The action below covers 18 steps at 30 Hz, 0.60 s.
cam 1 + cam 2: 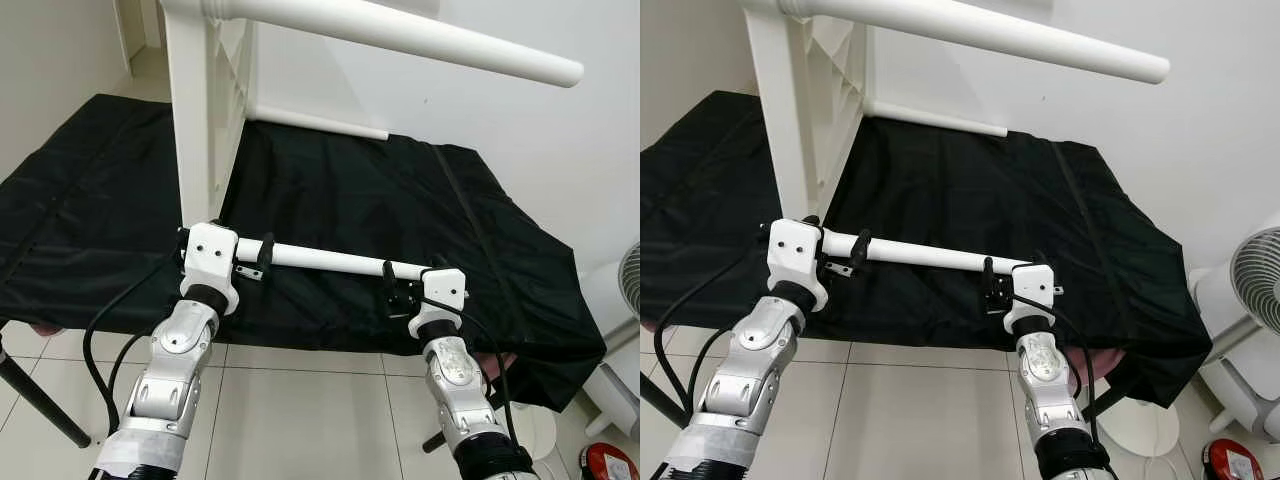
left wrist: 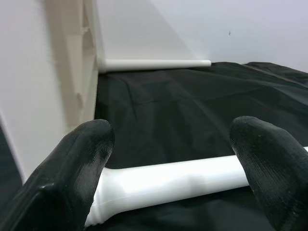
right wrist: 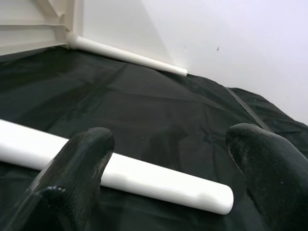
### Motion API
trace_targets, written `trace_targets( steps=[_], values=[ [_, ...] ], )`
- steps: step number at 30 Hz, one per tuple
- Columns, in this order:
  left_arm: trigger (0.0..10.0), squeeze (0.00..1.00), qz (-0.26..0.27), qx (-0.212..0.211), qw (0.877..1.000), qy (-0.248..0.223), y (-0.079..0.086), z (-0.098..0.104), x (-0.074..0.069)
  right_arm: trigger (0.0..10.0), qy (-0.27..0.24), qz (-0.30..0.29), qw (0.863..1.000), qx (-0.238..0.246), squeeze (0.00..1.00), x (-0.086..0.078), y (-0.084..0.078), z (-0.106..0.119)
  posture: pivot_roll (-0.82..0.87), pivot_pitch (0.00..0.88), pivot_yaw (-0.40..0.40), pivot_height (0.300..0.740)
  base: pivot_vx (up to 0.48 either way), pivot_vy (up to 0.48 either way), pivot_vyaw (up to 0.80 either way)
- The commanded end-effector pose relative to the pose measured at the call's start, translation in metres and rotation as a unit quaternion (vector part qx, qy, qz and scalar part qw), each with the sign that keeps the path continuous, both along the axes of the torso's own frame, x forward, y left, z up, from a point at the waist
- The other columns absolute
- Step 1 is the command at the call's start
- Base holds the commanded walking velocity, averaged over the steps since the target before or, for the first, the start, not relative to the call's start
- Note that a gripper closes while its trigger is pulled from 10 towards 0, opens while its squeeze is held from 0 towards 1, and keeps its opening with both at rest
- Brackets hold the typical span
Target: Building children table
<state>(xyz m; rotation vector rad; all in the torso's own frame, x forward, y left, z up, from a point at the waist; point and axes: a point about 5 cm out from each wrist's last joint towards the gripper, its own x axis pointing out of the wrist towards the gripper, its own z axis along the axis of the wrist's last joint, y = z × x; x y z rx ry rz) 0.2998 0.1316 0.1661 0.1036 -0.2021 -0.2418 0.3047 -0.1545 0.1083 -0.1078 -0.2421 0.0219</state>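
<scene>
- A smooth white round table leg (image 1: 330, 261), a long tapered rod, is lying across the near edge of a table draped in a crinkled black glossy cloth (image 1: 400, 200).
- The left gripper (image 1: 262, 256) is at the thicker, left end of that leg; in the left wrist view its matte rubbery black fingers (image 2: 77, 168) are standing apart along the length of the rod, in front of it, spread rather than clenched.
- The right gripper (image 1: 392, 287) is sitting at the leg's rounded right end, its fingers (image 3: 72, 173) likewise spread wide with the rod (image 3: 115, 175) lying beyond them, not pinched.
- A white children's table top (image 1: 205, 110) with a ribbed moulded plastic underside is standing on its edge at the rear left of the cloth, close behind the left gripper.
- One attached white leg (image 1: 420, 40) is jutting out from it overhead toward the right; a second attached leg (image 1: 320, 122) is resting low on the cloth against the wall.
- A white round-caged fan (image 1: 1250, 300) is standing on the pale glossy tiled floor (image 1: 310, 410) at the right.
</scene>
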Motion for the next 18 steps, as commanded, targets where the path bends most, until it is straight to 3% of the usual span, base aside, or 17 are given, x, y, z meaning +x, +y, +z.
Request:
trace_targets(
  steps=[1, 2, 3, 4, 5, 10, 11, 12, 14, 16, 18],
  values=[
    [10.0, 0.00, -0.019, 0.002, 1.000, 0.006, -0.0049, -0.0005, -0.0010, 10.0, 0.008, -0.006, 1.000, 0.005, 0.18, 0.0004, -0.0051, -0.0018, 0.07, 0.000, -0.115, 0.740, 0.000, 0.000, 0.00],
    [10.0, 0.00, -0.019, 0.002, 1.000, 0.006, -0.0049, -0.0005, -0.0010, 10.0, 0.008, -0.006, 1.000, 0.005, 0.18, 0.0004, -0.0051, -0.0018, 0.07, 0.000, -0.115, 0.740, 0.000, 0.000, 0.00],
    [10.0, 0.00, -0.023, -0.005, 1.000, 0.007, -0.0051, -0.0006, -0.0014, 10.0, 0.006, -0.005, 1.000, 0.008, 1.00, 0.0003, -0.0052, -0.0011, 0.07, 0.000, -0.115, 0.740, 0.000, 0.000, 0.00],
    [10.0, 0.00, -0.026, -0.009, 1.000, 0.008, -0.0053, -0.0007, -0.0017, 10.0, 0.005, -0.004, 1.000, 0.009, 1.00, 0.0003, -0.0052, -0.0006, 0.07, 0.000, -0.115, 0.740, 0.000, 0.000, 0.00],
    [10.0, 1.00, -0.030, -0.024, 0.999, 0.009, -0.0049, -0.0001, -0.0023, 10.0, 0.002, -0.002, 1.000, 0.008, 1.00, 0.0002, -0.0051, 0.0007, 0.07, 0.000, -0.115, 0.740, 0.000, 0.000, 0.00],
    [10.0, 1.00, -0.021, -0.014, 1.000, 0.014, -0.0031, -0.0008, -0.0012, 10.0, -0.005, -0.001, 1.000, 0.005, 1.00, 0.0006, -0.0051, 0.0032, 0.07, 0.000, -0.116, 0.740, 0.000, 0.000, 0.00],
    [10.0, 0.27, -0.028, -0.002, 1.000, 0.011, -0.0046, -0.0008, -0.0019, 10.0, -0.005, -0.003, 1.000, 0.001, 1.00, 0.0007, -0.0054, 0.0034, 0.07, 0.000, -0.116, 0.740, 0.000, 0.000, 0.00],
    [10.0, 0.00, -0.031, -0.005, 0.999, 0.009, -0.0050, -0.0002, -0.0022, 10.0, -0.003, -0.005, 1.000, -0.002, 1.00, 0.0010, -0.0057, 0.0032, 0.07, 0.000, -0.116, 0.740, 0.000, 0.000, 0.00],
    [10.0, 0.00, -0.032, -0.007, 0.999, 0.008, -0.0052, 0.0002, -0.0024, 10.0, -0.002, -0.006, 1.000, -0.005, 1.00, 0.0012, -0.0059, 0.0031, 0.07, 0.000, -0.116, 0.740, 0.000, 0.000, 0.00],
    [10.0, 0.00, -0.035, -0.002, 0.999, 0.002, -0.0060, 0.0015, -0.0032, 10.0, 0.000, -0.007, 1.000, -0.006, 0.00, 0.0013, -0.0060, 0.0025, 0.07, 0.000, -0.116, 0.740, 0.000, 0.000, 0.00],
    [10.0, 0.00, -0.036, 0.006, 0.999, -0.001, -0.0065, 0.0015, -0.0036, 10.0, 0.000, -0.006, 1.000, -0.006, 0.00, 0.0011, -0.0060, 0.0023, 0.07, 0.000, -0.116, 0.740, 0.000, 0.000, 0.00]
  ],
)
